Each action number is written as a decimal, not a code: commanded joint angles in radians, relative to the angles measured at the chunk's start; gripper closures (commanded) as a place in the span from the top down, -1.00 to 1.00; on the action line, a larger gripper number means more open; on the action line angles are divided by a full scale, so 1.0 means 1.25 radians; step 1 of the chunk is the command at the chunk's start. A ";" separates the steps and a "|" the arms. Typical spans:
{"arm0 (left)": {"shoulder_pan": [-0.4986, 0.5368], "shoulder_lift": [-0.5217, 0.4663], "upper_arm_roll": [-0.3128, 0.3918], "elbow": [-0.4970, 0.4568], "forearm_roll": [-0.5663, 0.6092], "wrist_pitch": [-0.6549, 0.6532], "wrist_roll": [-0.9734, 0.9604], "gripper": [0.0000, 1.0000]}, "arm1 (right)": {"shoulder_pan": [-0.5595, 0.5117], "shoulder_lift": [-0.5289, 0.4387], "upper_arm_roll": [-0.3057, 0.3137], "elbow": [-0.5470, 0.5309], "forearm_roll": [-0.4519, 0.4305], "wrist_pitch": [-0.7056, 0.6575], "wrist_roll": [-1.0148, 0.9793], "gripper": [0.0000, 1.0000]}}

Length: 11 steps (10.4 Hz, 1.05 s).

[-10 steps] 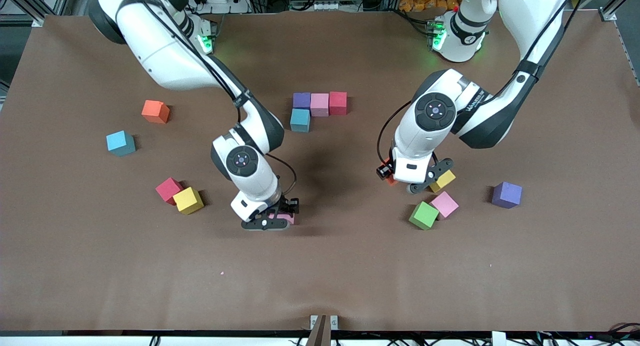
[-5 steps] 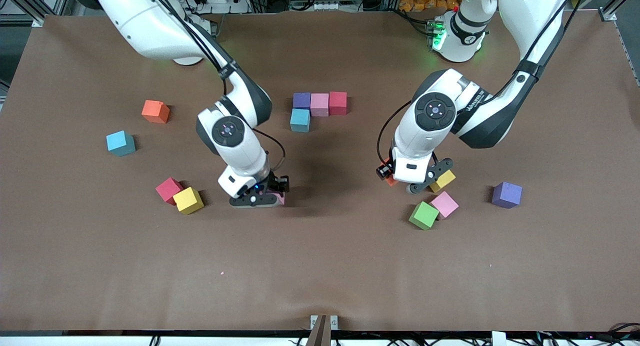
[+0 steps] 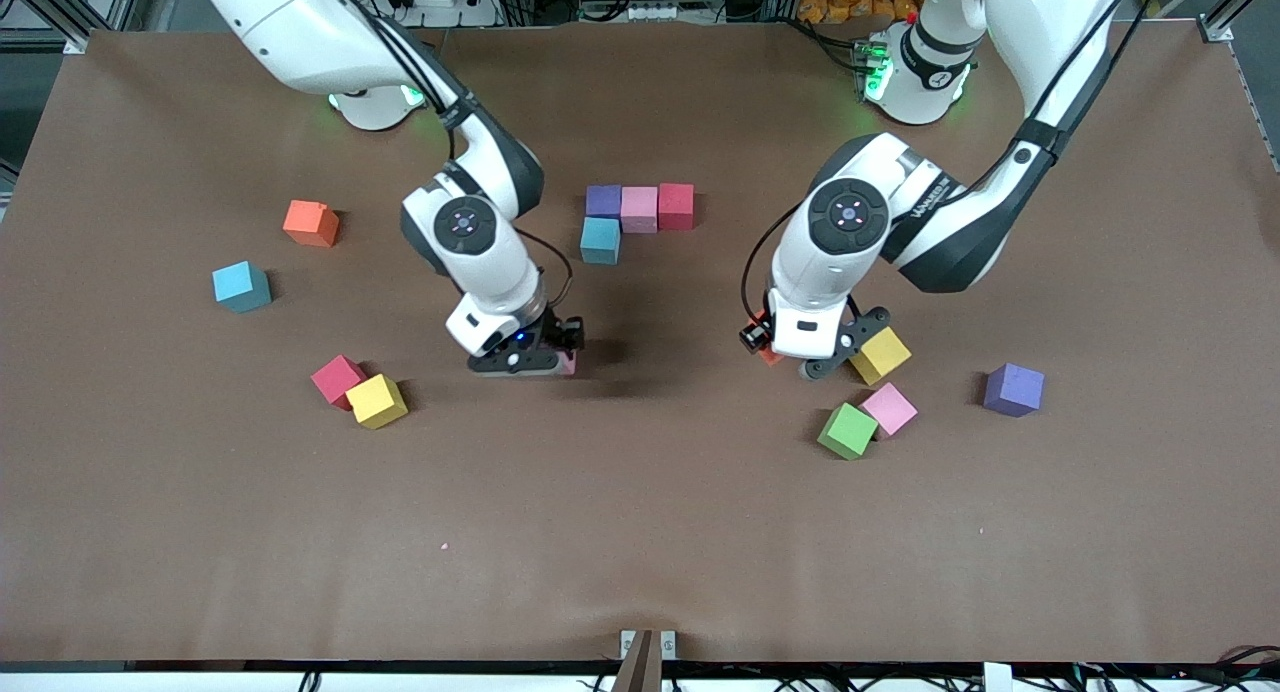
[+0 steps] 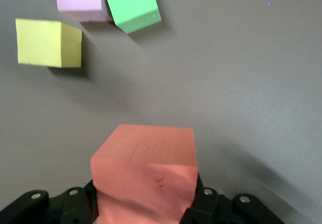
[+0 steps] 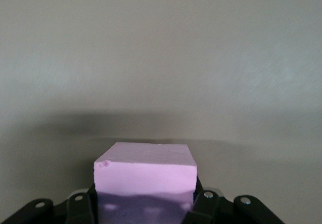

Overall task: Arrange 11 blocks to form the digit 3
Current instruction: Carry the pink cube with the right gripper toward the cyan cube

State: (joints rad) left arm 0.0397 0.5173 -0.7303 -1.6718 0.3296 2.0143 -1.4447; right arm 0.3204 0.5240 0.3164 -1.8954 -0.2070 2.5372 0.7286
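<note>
I have the right hand (image 3: 545,362) clenched on a pink block (image 5: 145,176) and the left hand (image 3: 790,357) on a red block (image 4: 143,176), both above the worktop (image 3: 640,532); converging on the started cluster (image 3: 640,210) risks collision.

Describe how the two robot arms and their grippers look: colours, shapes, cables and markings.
Both arms are glossy white with rounded shells, dark grey joint bands and thin black cables along them. Each wrist bears a round dark cap with small lights. The left gripper and right gripper are black, with bolted finger links. Green lights glow at both bases.
</note>
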 commanded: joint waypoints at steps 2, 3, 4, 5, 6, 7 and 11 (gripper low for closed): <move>-0.028 0.017 0.000 0.010 0.001 -0.012 -0.108 -0.95 | 0.054 -0.019 0.001 -0.080 0.005 0.034 0.027 -0.46; -0.046 0.018 0.001 0.010 0.000 -0.012 -0.134 -0.95 | 0.065 -0.011 0.001 -0.080 0.005 0.034 0.039 -0.46; -0.050 0.022 0.001 0.007 0.003 -0.011 -0.157 -0.95 | 0.083 -0.003 0.001 -0.080 0.001 0.034 0.068 -0.46; -0.049 0.022 0.001 0.004 0.003 -0.011 -0.161 -0.95 | 0.087 0.009 0.001 -0.078 -0.027 0.027 0.095 -0.46; -0.047 0.021 0.001 0.003 0.003 -0.014 -0.161 -0.95 | 0.087 0.008 0.001 -0.080 -0.057 0.020 0.116 -0.46; -0.038 0.019 0.001 0.002 0.004 -0.015 -0.157 -0.94 | 0.090 0.008 0.001 -0.080 -0.063 0.008 0.131 -0.46; -0.034 0.017 0.003 0.003 0.004 -0.015 -0.149 -0.93 | 0.113 0.018 0.001 -0.078 -0.061 0.004 0.168 -0.46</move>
State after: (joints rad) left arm -0.0021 0.5438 -0.7255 -1.6742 0.3296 2.0126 -1.6308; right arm 0.4496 0.5466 0.3194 -1.9893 -0.2627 2.5416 0.8936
